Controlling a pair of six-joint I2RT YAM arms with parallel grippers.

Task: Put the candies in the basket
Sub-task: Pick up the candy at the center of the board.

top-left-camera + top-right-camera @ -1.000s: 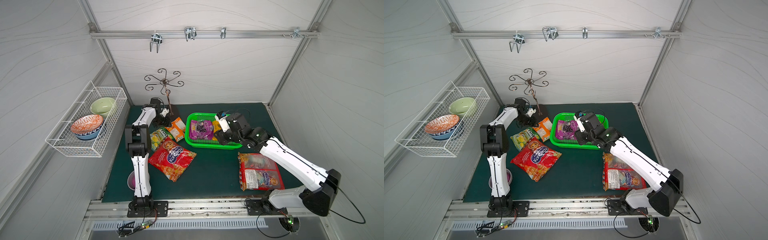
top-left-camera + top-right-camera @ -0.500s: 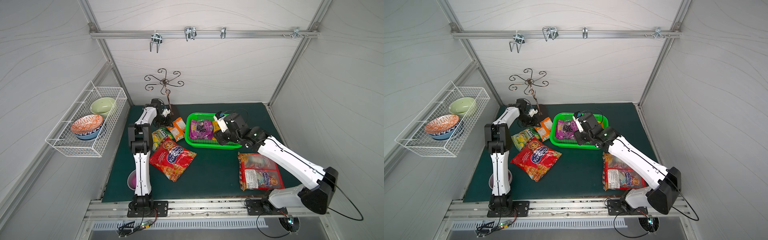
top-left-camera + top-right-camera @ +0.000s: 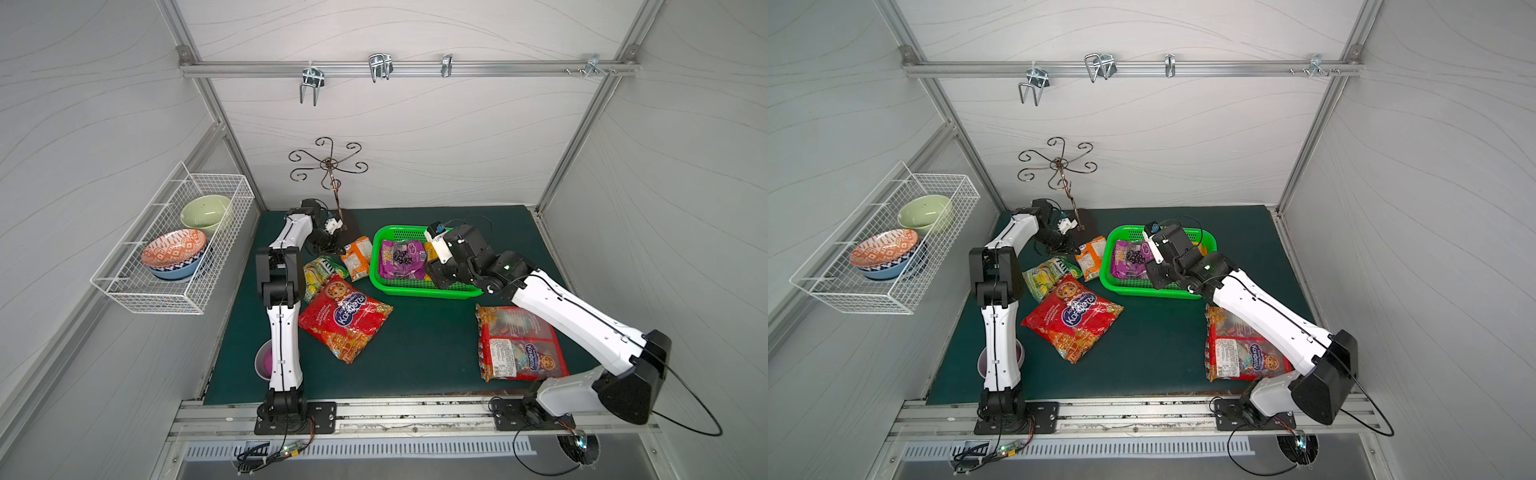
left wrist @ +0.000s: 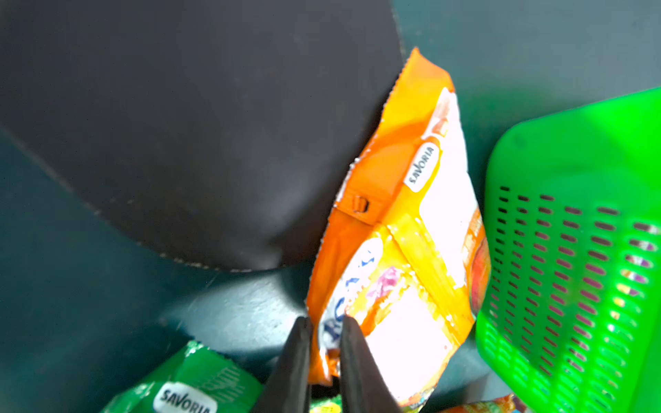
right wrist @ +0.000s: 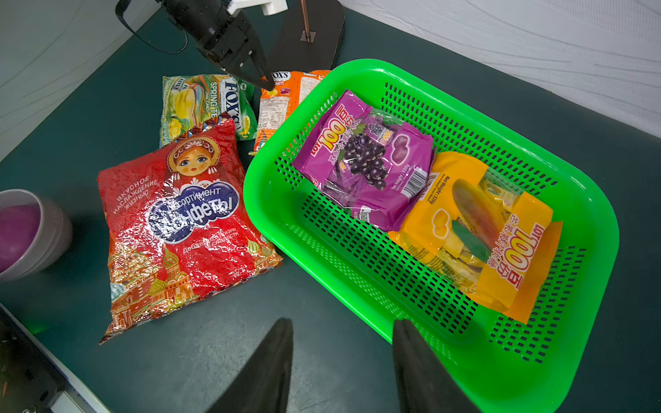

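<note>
1. The bright green perforated plastic basket [image 3: 415, 287] is close, so I should lift high enough to clear its rim.
2. The small orange crinkly candy bag [image 4: 404, 250] lies just outside its wall.
3. My left claw [image 4: 326, 321] is clenched on the bag's edge, while my right claw [image 5: 343, 321] hangs released and empty.

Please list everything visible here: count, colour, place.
basket: one, green, on mat
grape bag: one, purple, in basket
mango bag: one, yellow, in basket
orange bag: one, orange, beside basket
Fox's bag: one, green-yellow, on mat
large candy bags: two, red, on mat
cup: one, grey, by left arm
wire basket: one, white, left wall
bowls: several, green, orange-patterned and blue, in wire basket
hook stand: one, dark, mat's back
rail hooks: several, silver, back wall
left gripper: one, black, shut on orange bag
right gripper: one, black, open, above basket rim
</note>
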